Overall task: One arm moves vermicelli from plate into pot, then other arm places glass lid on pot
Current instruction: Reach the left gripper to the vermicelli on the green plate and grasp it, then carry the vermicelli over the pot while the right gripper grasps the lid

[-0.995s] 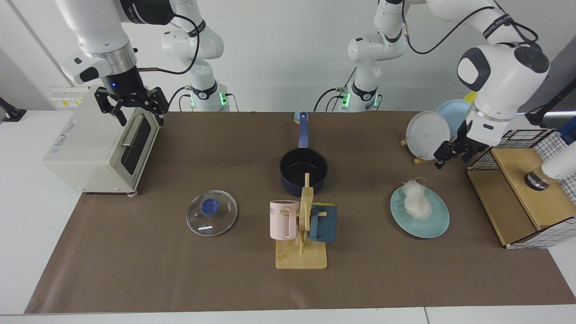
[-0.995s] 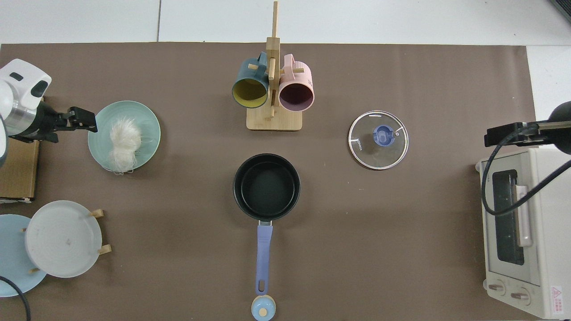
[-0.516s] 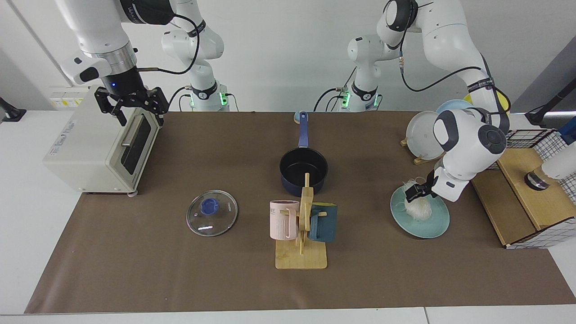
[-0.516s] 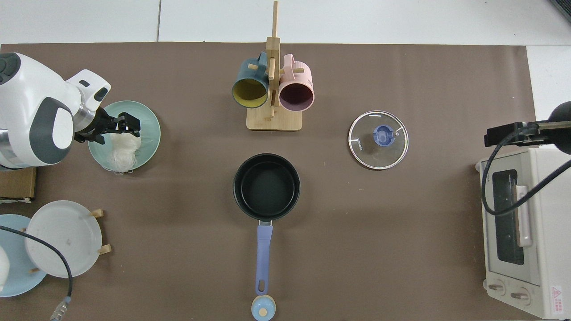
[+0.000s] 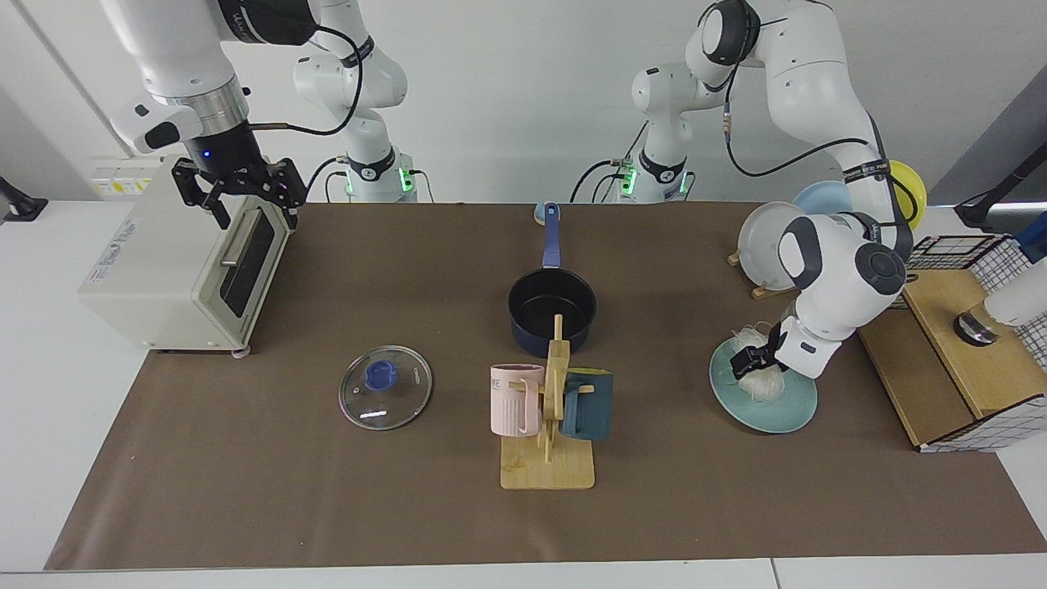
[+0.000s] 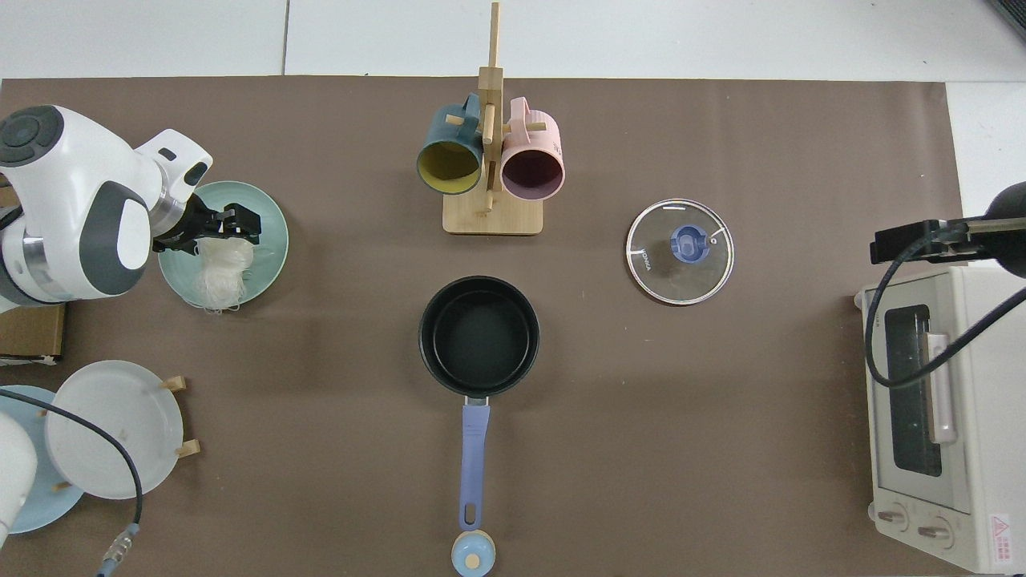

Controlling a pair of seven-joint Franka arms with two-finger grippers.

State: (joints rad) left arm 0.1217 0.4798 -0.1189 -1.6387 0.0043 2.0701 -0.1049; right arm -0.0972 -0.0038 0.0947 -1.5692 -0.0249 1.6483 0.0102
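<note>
White, hair-thin strands: the vermicelli (image 5: 759,370) sits in a loose tangle on the teal plate (image 5: 777,413) at the right of the facing view, at the left edge of the top view. My left arm bends down over it from its base at upper right, elbow high, wrist tipped toward the plate. My left gripper (image 5: 750,360) is down in the top of the tangle; in the top view its black fingers (image 6: 240,216) reach over the noodles, but I cannot tell whether they are spread or pinching.

The pot (image 5: 552,309) stands mid-frame, dark outside, black and bare inside, its long blue handle pointing to the back of the table. The glass lid (image 5: 385,386) lies flat at lower left of centre, clear with a metal rim and a blue knob; small lettering on it is too fine to read.

My right arm waits at upper left, its right gripper (image 5: 249,200) hanging with fingers spread above the cream toaster oven (image 5: 176,262). The oven's side carries a printed label I cannot read.

A brown mat (image 5: 327,507) covers the table. In front of the pot, a wooden rack (image 5: 550,442) holds a pink mug (image 5: 515,398), ribbed, with partly hidden letters, and a dark teal mug (image 5: 587,403).
</note>
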